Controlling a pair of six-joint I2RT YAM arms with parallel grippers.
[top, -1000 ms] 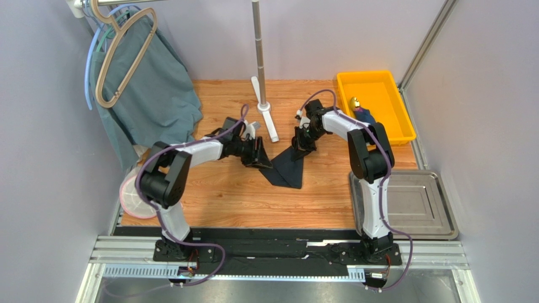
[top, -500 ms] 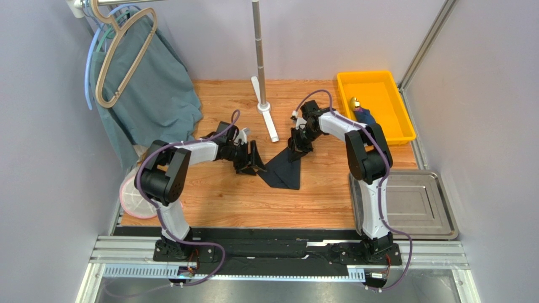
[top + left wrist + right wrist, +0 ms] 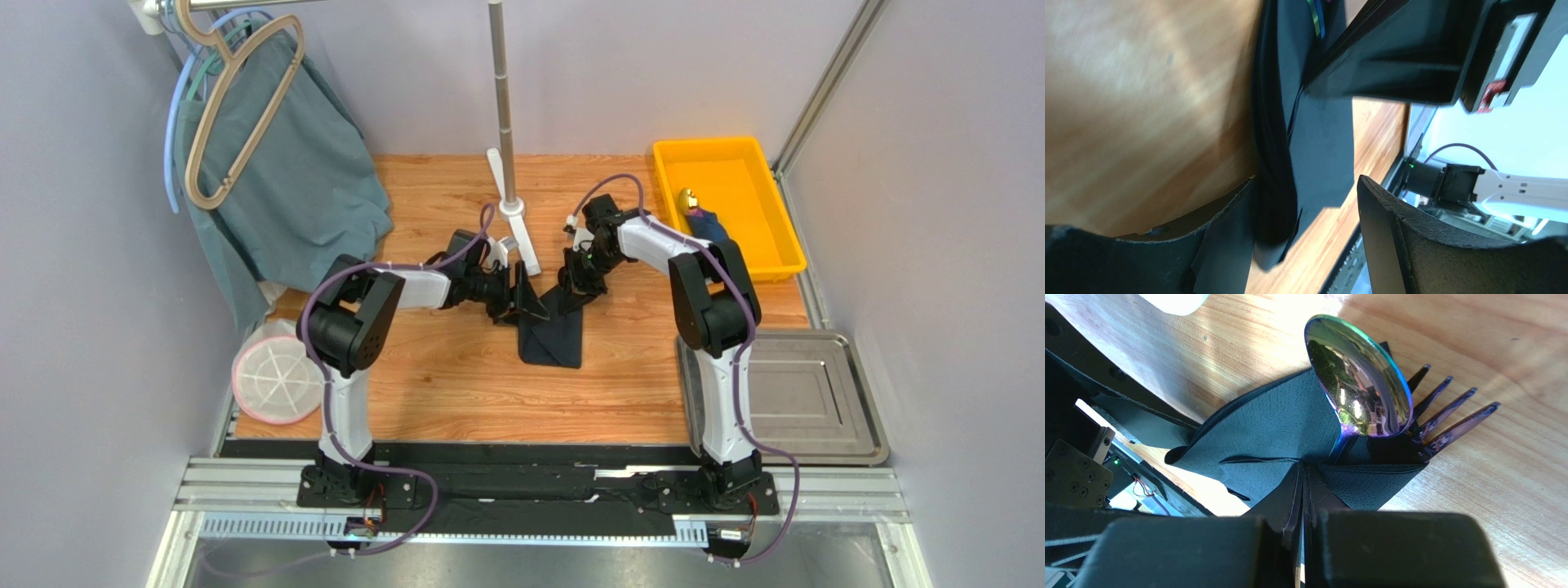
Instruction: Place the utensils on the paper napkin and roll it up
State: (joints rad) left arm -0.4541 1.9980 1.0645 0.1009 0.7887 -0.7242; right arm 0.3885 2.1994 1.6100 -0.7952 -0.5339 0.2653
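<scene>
Left gripper (image 3: 516, 300): stood open at the left edge of the paper napkin (image 3: 555, 337), level with its upper part. In the wrist view its fingers (image 3: 1407, 239) straddled the napkin's folded edge. One finger sat just beside the fold; bare wood showed between the napkin and the other. Nothing was clamped.
Right gripper (image 3: 1303, 474): jaws pressed fully together, pinching the napkin's folds at its far corner, just behind the utensil heads.
Table (image 3: 466, 392): wood-grain top, with both arms reaching in toward its middle.
Teal cloth (image 3: 301, 196): hung at far left behind a wooden hanger (image 3: 233, 110), well apart from the napkin.
Steel tray (image 3: 803, 398): sat at near right beside the right arm's base.
Yellow bin (image 3: 785, 227): sat at far right and held a dark blue bundle (image 3: 704, 224) with a gold tip.
Paper napkin: black, partly folded into a narrow wedge at mid-table. It lay between the two grippers, with its near end trailing toward the arm bases.
Spoon (image 3: 1359, 376): iridescent bowl exposed, lying over the napkin's far edge; handle hidden under the fold.
Fork (image 3: 1447, 416): four tines poked out past the napkin onto bare wood, just beside the spoon bowl; handle hidden.
</scene>
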